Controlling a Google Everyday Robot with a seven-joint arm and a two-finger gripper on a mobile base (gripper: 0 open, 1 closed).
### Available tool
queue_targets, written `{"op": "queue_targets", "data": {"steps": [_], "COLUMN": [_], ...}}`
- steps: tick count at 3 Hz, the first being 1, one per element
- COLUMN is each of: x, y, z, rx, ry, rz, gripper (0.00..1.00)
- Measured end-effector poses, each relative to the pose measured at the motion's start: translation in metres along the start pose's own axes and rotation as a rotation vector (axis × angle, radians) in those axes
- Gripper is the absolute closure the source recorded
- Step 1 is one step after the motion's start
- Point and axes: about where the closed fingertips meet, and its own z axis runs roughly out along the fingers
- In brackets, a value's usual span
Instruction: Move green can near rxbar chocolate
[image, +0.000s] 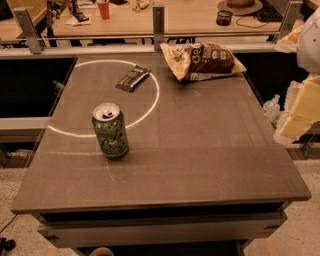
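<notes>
The gripper (296, 117) is hanging beside the right edge of the table (210, 150); it is released. The green can (110, 131) is standing upright well off to its left. The rxbar chocolate (132, 78) is lying flat beyond the can, apart from it, its long axis slanting diagonally.

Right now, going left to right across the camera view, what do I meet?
green can → rxbar chocolate → snack bag → gripper, at the picture's right edge, touching none of them.
</notes>
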Motion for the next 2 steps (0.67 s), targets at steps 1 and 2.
{"op": "queue_targets", "data": {"steps": [1, 2], "x": [0.0, 0.0006], "y": [0.0, 0.0052], "z": [-0.0001, 0.007], "rx": [0.0, -0.043], "ry": [0.0, -0.077], "rz": [0.0, 0.059], "gripper": [0.0, 0.0]}}
